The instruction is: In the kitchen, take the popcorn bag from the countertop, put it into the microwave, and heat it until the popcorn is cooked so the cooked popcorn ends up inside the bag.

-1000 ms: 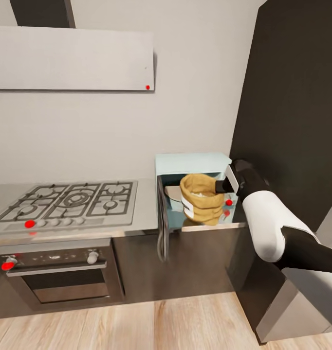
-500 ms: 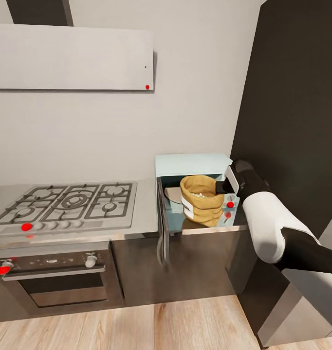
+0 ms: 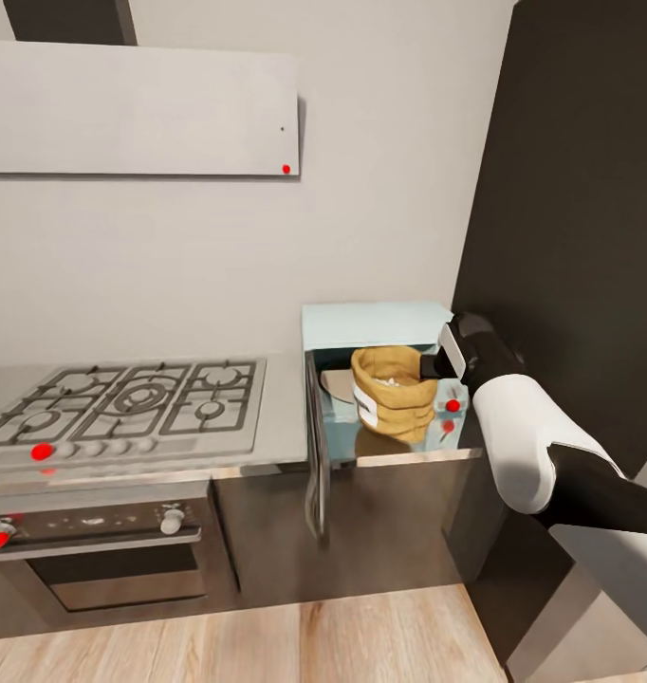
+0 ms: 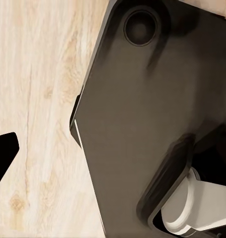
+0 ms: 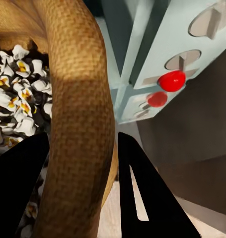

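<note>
- At the centre-right of the head view, the pale mint-white boxy microwave (image 3: 376,324) sits at the right end of the long grey brushed-steel countertop (image 3: 287,417), its dark glass door (image 3: 316,444) swung open towards the camera.
- In front of the open cavity is held the small tan-brown crumpled paper popcorn bag (image 3: 392,391), upright, its rolled rim open at the top and its white label facing left.
- The right gripper (image 3: 435,362) reaches in from the right of the frame on a black-and-white arm and meets the bag's rim.
- In the right wrist view its two black fingers (image 5: 142,193) straddle the rolled rim of the bag (image 5: 78,124) — one inside, one outside — closed on the paper.
- In the same view a heap of puffed whitish-yellow popcorn (image 5: 16,106) fills the bag, and the microwave's two round knobs (image 5: 172,81), marked red, lie just beyond the rim.
- At the left of the head view are the steel gas hob (image 3: 134,398) and the dark oven (image 3: 105,550) under it; the white flat hood (image 3: 138,109) hangs at the upper left.
- In the left wrist view a black fingertip of the left gripper (image 4: 3,158) shows over pale wooden floor (image 4: 38,99) beside the robot's dark base (image 4: 142,124) — how far its jaws are open I cannot tell.
</note>
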Controlling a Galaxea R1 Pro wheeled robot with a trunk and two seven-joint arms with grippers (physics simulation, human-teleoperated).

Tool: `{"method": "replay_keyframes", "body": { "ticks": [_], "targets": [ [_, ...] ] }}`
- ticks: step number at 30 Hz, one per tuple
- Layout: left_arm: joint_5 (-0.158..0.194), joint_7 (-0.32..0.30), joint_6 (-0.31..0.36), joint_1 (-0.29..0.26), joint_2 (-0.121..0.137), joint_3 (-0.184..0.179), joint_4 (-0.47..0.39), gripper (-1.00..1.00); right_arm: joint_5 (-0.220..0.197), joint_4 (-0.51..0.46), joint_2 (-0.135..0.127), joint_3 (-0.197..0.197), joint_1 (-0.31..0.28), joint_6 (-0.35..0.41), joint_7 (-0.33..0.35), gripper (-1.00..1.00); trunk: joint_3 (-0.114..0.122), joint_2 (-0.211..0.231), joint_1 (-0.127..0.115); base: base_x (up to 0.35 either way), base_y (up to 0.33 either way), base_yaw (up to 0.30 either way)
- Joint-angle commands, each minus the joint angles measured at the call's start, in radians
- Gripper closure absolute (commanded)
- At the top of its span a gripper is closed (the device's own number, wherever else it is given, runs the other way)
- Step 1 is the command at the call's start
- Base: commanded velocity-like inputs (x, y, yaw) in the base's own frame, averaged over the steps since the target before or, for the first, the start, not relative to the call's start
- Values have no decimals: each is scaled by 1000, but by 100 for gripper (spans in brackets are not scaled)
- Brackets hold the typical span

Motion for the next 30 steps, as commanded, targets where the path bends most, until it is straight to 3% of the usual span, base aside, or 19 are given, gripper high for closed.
{"method": "replay_keyframes", "body": {
  "ticks": [1,15,30],
  "targets": [
    [4,3,-2,0,0,0,-1,-100,-6,-22,1,-7,-2,2,-4,100,-1,-1,1,235,0,0],
    [4,3,-2,0,0,0,-1,-100,-7,-16,2,-6,-2,2,-4,100,-1,-1,1,204,0,0],
    [4,4,-2,0,-1,1,-1,-100,-9,-15,3,-6,-2,2,-3,100,-1,-1,1,10,64,0]
  ]
}}
